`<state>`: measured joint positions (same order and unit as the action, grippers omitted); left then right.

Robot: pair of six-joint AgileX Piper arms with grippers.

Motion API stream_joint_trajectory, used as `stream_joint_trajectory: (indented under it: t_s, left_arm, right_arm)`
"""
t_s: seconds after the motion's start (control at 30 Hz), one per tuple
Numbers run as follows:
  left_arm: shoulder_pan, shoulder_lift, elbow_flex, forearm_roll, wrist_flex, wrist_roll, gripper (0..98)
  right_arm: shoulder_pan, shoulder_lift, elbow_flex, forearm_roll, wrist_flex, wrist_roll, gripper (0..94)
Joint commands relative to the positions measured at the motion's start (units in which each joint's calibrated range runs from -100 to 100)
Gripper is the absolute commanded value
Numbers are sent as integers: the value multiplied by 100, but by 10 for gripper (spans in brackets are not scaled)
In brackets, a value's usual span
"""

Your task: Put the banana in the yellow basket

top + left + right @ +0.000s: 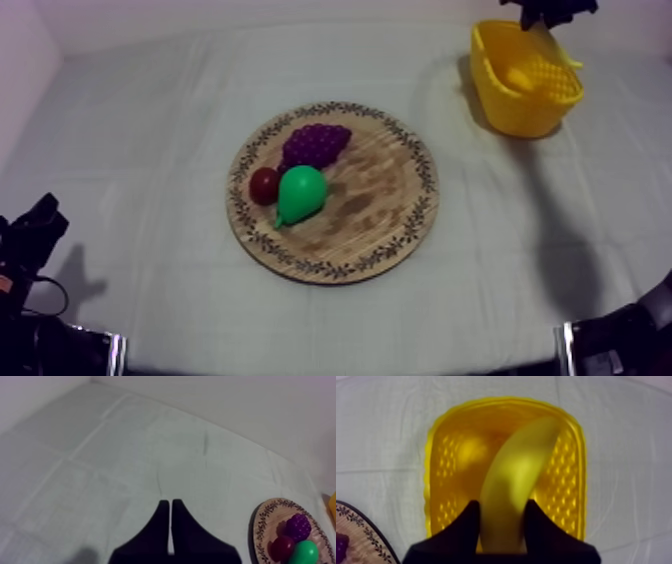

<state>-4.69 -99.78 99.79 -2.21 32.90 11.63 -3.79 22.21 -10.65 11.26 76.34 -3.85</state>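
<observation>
banana: (pixel 518 476) off the board, held in the air over the basket (pixel 436 451); one end pinched, the rest reaching out above the basket's inside.
handling: judged light, hollow toy plastic, stiff and not fragile. The smooth skin could slip or pivot in a two-finger pinch. A short drop should do no harm.
grip point: best across the thick middle, fingers square to the curve. Here the hold sits near one end, so the free end may swing.
look: plain yellow, curved, dull sheen. Close in colour to the basket, so its outline is hard to pick out.
right hand: (pixel 501 507) pinching the banana between both fingers, over the basket.
step: judged release stage; the hand only needs to spread for the banana to fall in.
basket: yellow, dimpled walls, far right of the tabletop (pixel 150 150).
board: (pixel 370 200) mid-tabletop, well apart from the basket. It carries grapes (pixel 316 143), a small red fruit (pixel 264 184) and a pear (pixel 300 193); the pear touches the small red fruit.
left hand: (pixel 170 503) fingers pressed together on nothing, low over bare tabletop, with the board off to one side.
</observation>
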Motion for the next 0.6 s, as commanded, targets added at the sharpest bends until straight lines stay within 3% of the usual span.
stream_joint_trajectory:
  t_s: [0.0, 0.13, 0.23, 0.43, 0.57]
  left_arm:
    - [2, -5, -1, 3, 0, 2, 1]
    - [2, -5, -1, 3, 0, -1, 1]
    - [2, -5, -1, 3, 0, 1, 1]
    - [2, -5, -1, 3, 0, 0, 1]
    - [2, -5, -1, 3, 0, 0, 1]
  right_arm:
    - [9, 7, 107, 12, -64, -21, 352]
    - [23, 13, 359, 43, -256, -40, 544]
    - [25, 53, 524, 86, -428, -64, 629]
    - [39, 53, 797, 145, -685, -112, 654]
    - [44, -165, 849, 165, -744, -104, 587]
